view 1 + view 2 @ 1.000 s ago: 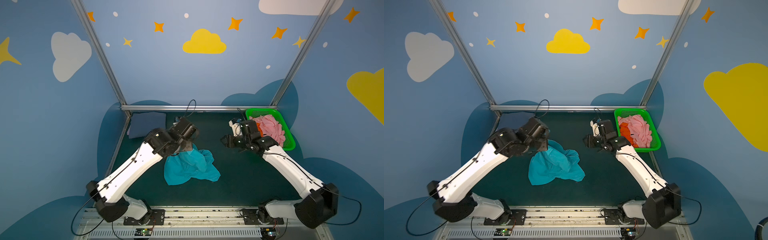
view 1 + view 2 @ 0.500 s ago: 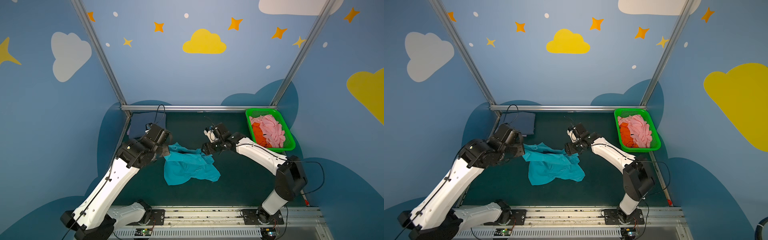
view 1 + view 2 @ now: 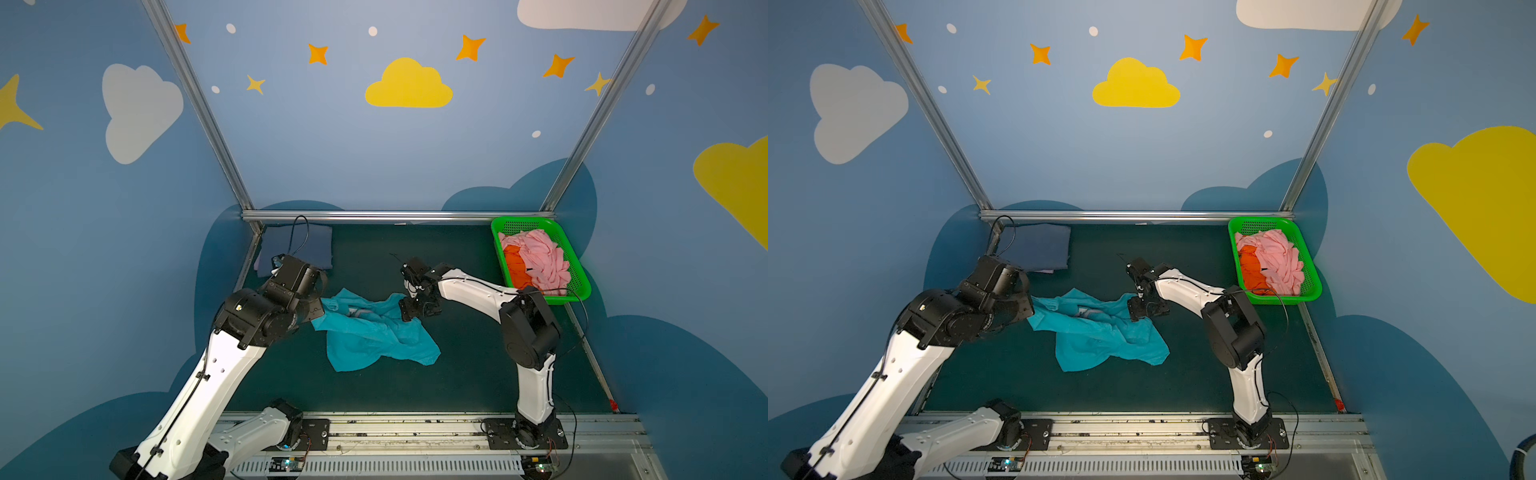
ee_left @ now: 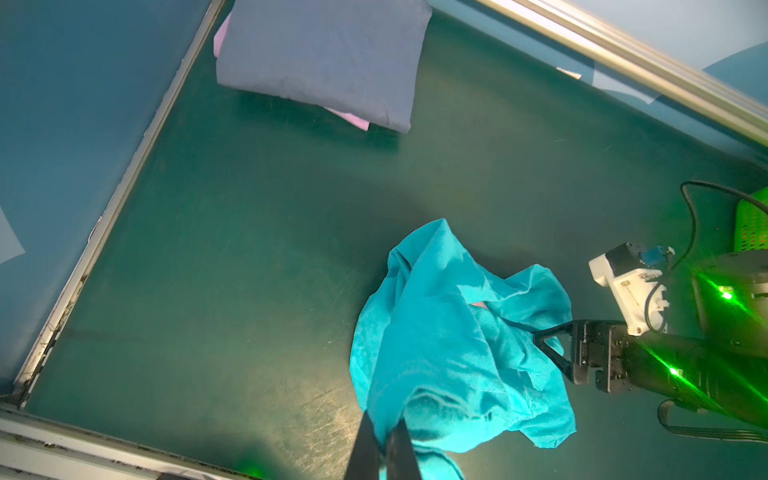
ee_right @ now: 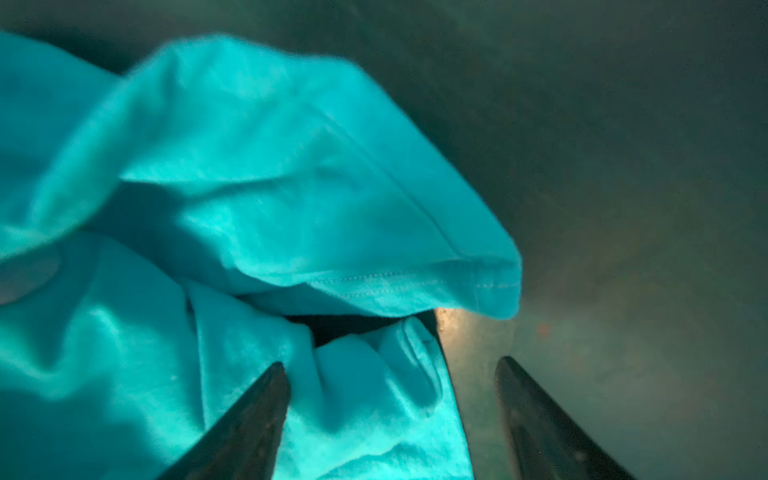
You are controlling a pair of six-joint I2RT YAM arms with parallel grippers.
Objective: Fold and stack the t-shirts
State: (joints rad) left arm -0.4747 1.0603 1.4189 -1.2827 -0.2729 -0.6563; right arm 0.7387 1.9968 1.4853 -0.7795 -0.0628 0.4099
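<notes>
A crumpled teal t-shirt [image 3: 374,332] [image 3: 1100,328] lies mid-table. My left gripper [image 4: 384,434] is shut on its left edge, where the cloth is bunched between the fingers. My right gripper [image 5: 390,368] [image 3: 409,309] is open and low over the shirt's right corner, with cloth lying between its spread fingers. A folded slate-blue t-shirt [image 3: 299,249] [image 4: 324,62] rests at the back left on a pale lavender one [image 4: 353,118]. Pink [image 3: 540,257] and orange [image 3: 517,268] t-shirts are heaped in the basket.
The green perforated basket [image 3: 579,286] stands at the back right against the wall. A metal rail [image 3: 395,216] runs along the back edge, and another frame rail [image 4: 104,232] borders the left side. Both arm bases sit on the front rail.
My left gripper has pulled the teal shirt's edge to the left, stretching the cloth out. My right gripper has swung from beside the basket down to the shirt's right corner.
</notes>
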